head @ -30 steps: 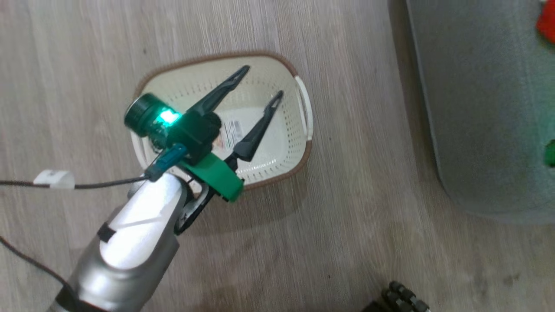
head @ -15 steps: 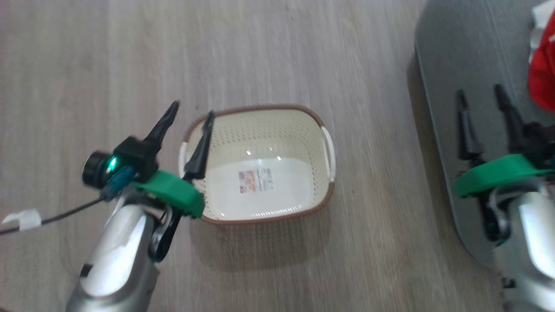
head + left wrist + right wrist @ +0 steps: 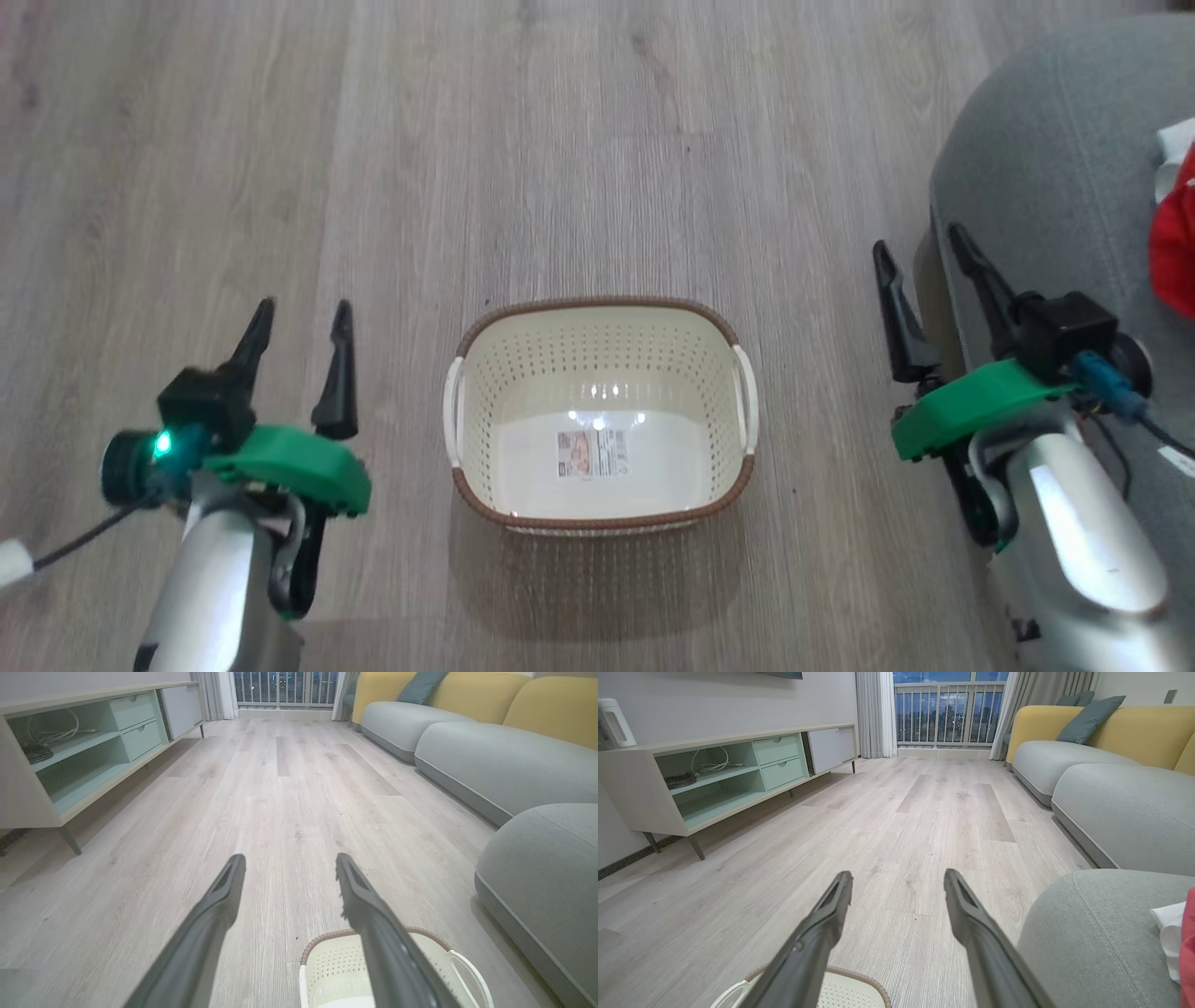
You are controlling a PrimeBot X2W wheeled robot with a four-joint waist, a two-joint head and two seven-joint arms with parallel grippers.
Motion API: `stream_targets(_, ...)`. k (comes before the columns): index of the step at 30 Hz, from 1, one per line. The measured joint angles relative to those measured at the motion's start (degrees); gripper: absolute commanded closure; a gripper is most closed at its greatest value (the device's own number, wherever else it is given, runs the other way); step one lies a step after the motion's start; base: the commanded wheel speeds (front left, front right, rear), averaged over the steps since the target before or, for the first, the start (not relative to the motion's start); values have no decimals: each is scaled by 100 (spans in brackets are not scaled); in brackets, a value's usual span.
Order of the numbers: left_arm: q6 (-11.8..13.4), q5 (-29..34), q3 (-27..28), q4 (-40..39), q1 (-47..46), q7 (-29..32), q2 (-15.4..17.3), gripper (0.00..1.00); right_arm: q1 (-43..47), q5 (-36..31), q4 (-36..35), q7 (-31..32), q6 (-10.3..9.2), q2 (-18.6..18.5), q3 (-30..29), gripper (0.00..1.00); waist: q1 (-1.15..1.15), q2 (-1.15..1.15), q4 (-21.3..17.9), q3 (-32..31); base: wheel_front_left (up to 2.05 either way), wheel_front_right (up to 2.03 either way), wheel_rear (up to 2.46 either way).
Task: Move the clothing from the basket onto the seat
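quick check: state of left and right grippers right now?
left gripper: open, holding nothing, beside the basket.
right gripper: open, holding nothing, by the edge of the seat.

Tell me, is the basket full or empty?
Empty. Inside the basket you can see the bare bottom and its sticker, with no cloth in it. The red clothing lies on the seat.

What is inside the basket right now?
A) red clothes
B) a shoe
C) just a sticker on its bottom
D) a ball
C: the basket holds only its label sticker; the red clothing lies on the grey seat.
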Motion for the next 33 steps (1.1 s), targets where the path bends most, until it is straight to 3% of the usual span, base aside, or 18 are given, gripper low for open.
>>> stream_targets(17, -240, 368, 677, -22, 621, 1, -201, 0, 372, -82, 364, 1, 0, 215, -137, 0, 0, 0, 6, -537, 0, 0, 0)
stream_targets(18, -244, 365, 662, 44, 639, 2, -203, 100, 380, -82, 427, 1, 0, 221, -132, 100, 0, 0, 6, -540, 0, 0, 0)
stream_targets(23, -250, 333, 644, 481, 1016, 51, -246, 100, 810, -55, 839, 37, 0, 256, -112, 100, 0, 0, 4, -552, 0, 0, 0)
stream_targets(33, -254, -260, 653, 474, 1077, 204, -248, 100, 918, 527, 781, 183, 0, 261, -176, 100, 0, 0, -5, -573, 0, 0, 0)
